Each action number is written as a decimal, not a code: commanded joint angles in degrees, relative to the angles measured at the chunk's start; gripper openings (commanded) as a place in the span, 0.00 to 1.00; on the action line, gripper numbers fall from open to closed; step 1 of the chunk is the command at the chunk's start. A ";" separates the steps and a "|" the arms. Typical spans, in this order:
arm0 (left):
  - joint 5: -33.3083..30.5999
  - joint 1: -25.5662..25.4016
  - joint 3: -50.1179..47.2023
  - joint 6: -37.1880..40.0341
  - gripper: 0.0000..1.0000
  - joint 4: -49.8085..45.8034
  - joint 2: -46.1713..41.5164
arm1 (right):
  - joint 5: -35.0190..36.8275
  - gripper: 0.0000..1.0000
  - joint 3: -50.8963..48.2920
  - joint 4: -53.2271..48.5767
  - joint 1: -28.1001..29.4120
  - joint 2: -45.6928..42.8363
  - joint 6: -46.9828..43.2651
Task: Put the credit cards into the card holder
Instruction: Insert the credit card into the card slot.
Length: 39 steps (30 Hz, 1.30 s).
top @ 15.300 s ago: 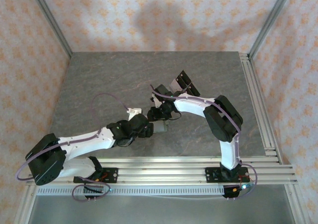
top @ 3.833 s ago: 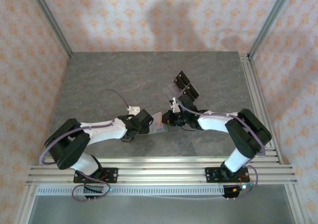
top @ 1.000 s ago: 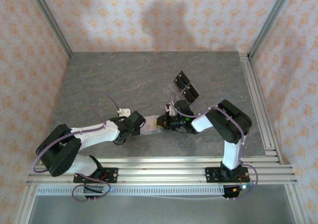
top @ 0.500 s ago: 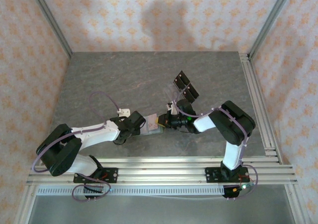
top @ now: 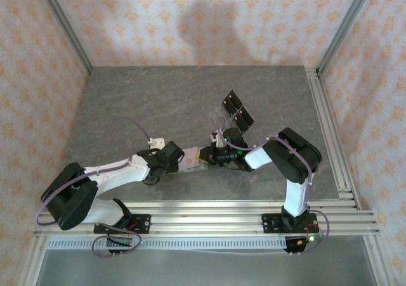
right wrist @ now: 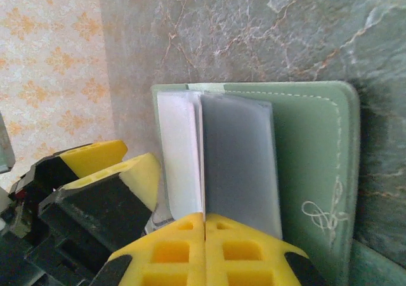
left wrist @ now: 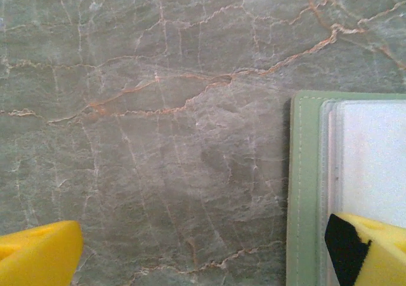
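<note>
Right end effector [right wrist: 204, 230] partly hides card holder [right wrist: 314, 172].

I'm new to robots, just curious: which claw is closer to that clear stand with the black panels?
Right. The right claw is shut at the edge of the wallet, toward the arm bases and left of the stand; the left claw, open, lies farther left, beyond the wallet.

Open for passage across the bare far and left worktop [top: 139, 96]. Crowded at centre by the card holder [top: 193, 158], hemmed between the left gripper [top: 180, 160], fingers spread wide, and the right gripper [top: 204, 154], fingers closed together. Blocked just beyond by the clear stand [top: 236, 110].
</note>
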 commanded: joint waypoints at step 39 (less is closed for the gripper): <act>0.31 -0.83 -0.35 -1.88 0.98 -1.31 3.80 | -6.77 0.00 -3.06 19.91 0.39 6.42 1.89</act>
